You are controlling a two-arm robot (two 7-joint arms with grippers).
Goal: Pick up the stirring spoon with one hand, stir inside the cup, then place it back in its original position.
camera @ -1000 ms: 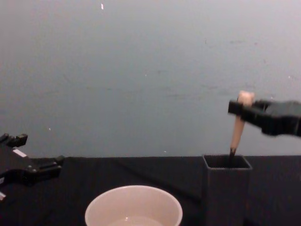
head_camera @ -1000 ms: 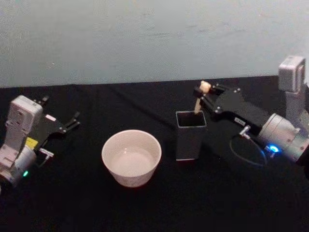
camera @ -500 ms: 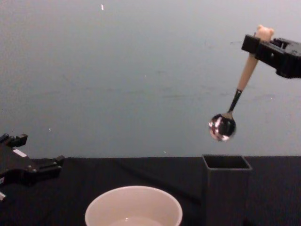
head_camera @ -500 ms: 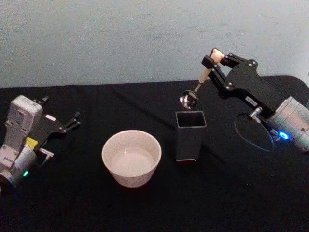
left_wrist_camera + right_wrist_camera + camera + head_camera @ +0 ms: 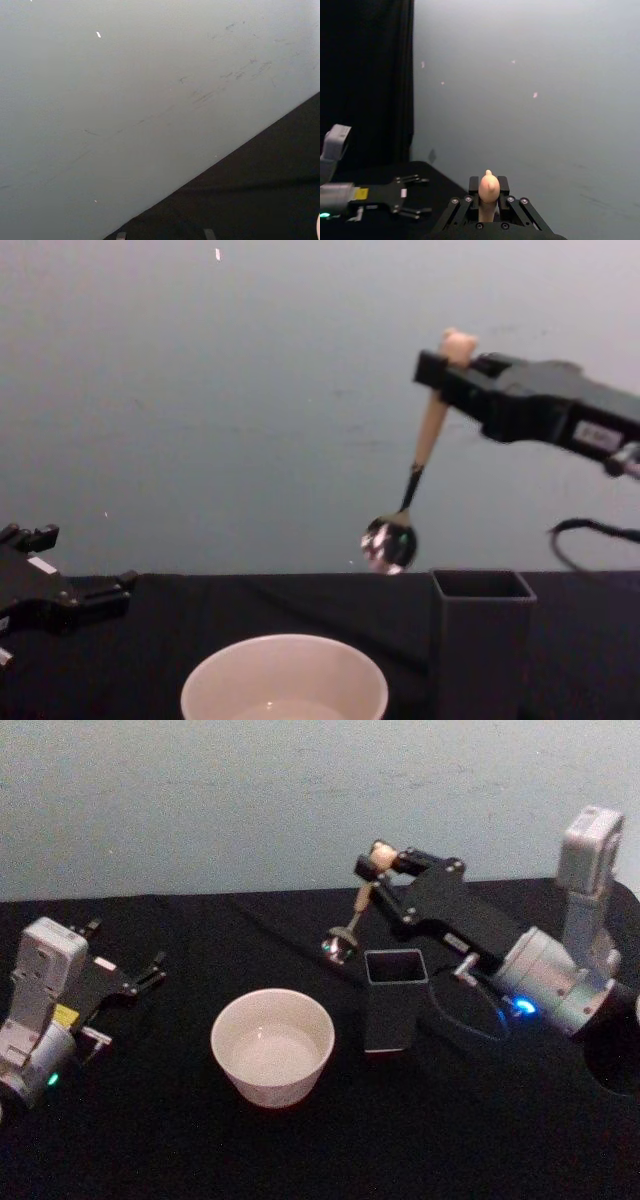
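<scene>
Two end effectors are recorded in the head view. The right end effector is clenched on the beige handle of the stirring spoon, just below the bear head. The spoon is held in the air, tilted, with its metal bowl lowest, over the gap between the cup and the dark grey holder. Cup and holder stand near each other on the black table, apart, the holder on the right. The left end effector is noted at the table's left side, well apart from the cup, released, with its fingers spread and nothing between them. In the left wrist view, a pale wall and a strip of the table are seen. In the right wrist view, the bear head of the spoon is seen pinched between the closed fingers of the right end effector, and the left end effector is seen farther off, spread. In the chest view, the spoon hangs from the right end effector. Its bowl is above the level of the holder's rim, just left of the holder and above the right edge of the cup, touching neither. The left end effector is seen low at the left edge.
</scene>
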